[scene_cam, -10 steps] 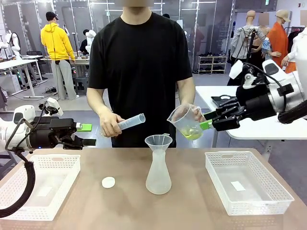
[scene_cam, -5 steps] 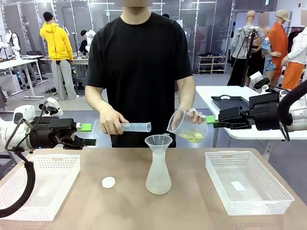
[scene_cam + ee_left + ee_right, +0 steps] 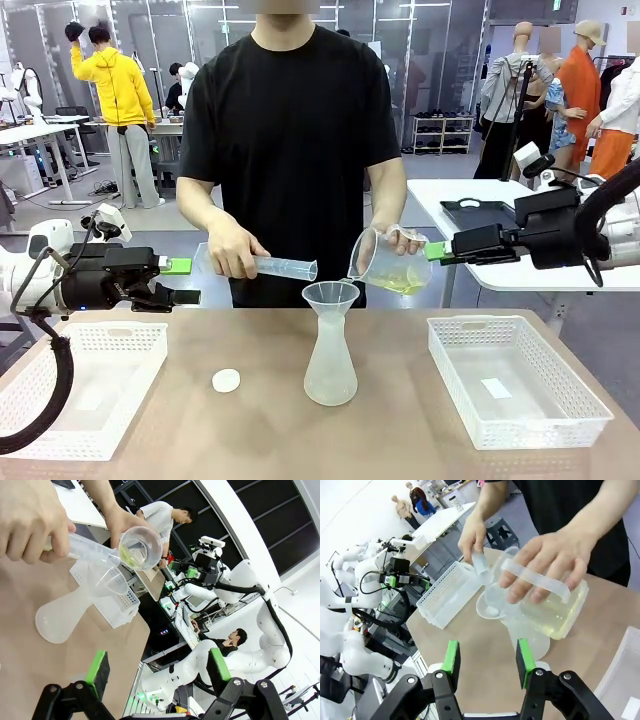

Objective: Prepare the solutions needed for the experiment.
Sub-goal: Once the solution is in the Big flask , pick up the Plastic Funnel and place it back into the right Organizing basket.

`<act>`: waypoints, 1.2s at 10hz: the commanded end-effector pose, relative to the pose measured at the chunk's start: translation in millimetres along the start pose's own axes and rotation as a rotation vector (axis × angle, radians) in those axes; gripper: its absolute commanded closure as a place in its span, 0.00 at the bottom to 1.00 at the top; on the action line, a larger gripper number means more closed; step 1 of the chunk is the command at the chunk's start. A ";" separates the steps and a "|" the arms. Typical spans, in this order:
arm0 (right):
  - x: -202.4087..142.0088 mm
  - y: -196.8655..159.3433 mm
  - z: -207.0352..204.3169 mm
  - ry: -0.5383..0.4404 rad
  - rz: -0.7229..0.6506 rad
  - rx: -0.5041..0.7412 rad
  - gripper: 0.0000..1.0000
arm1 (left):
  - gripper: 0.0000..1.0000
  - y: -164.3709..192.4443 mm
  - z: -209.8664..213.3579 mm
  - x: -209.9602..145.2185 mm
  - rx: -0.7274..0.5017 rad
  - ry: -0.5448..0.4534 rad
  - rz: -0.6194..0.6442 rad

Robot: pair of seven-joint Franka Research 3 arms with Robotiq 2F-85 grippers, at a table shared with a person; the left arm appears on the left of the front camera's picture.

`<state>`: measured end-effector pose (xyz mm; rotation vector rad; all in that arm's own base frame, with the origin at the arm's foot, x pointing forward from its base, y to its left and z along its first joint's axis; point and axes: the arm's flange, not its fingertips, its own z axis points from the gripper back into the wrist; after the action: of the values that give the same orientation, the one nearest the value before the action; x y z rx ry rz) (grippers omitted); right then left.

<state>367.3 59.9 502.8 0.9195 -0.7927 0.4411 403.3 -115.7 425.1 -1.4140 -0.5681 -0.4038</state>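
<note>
the pouring step is in hand: a person's hand [image 3: 400,240] tilts the beaker [image 3: 378,262], the pale yellow-green solution [image 3: 398,286] lying low in it, with its lip just above the funnel [image 3: 330,296] on the flask [image 3: 330,372]; i think the next move calls for more tilt with the lip kept over the funnel. the left gripper [image 3: 183,281] hangs wide and empty above the left basket [image 3: 60,400], and the right gripper [image 3: 437,252] is half open, empty, just beside that hand. whether liquid runs out now, and what the frosted flask holds, i cannot make out.

Left arm [image 3: 22,275], right arm [image 3: 625,240]: white, black cables [image 3: 50,400]; left gripper [image 3: 183,281], right gripper [image 3: 438,251]: black, 2-finger, green pads [image 3: 98,666]; person [image 3: 290,150]: black short-sleeved T-shirt [image 3: 290,120].
</note>
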 end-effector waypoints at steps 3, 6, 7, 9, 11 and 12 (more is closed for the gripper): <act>-2.7 -17.8 13.1 0.041 -0.383 0.226 0.42 | 0.00 -1.2 -0.8 1.2 -0.019 -0.013 0.008; -6.6 -37.0 12.3 0.083 -0.550 0.306 0.42 | 0.00 -1.2 -0.8 1.2 -0.019 -0.013 0.008; -6.1 -42.9 8.9 0.076 -0.568 0.312 0.42 | 0.00 -1.2 -0.8 1.2 -0.019 -0.013 0.008; -5.8 -50.4 1.8 0.073 -0.601 0.336 0.42 | 0.00 -1.2 -0.8 1.2 -0.019 -0.013 0.008; -14.5 -50.4 6.1 0.080 -0.564 0.324 0.42 | 0.00 -1.2 -0.8 1.2 -0.019 -0.013 0.008; -14.5 -50.4 6.1 0.080 -0.564 0.324 0.42 | 0.00 -1.2 -0.8 1.2 -0.019 -0.013 0.008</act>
<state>392.1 28.6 465.0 1.3679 -0.3601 0.1002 403.3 -115.8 425.1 -1.4142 -0.5680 -0.4038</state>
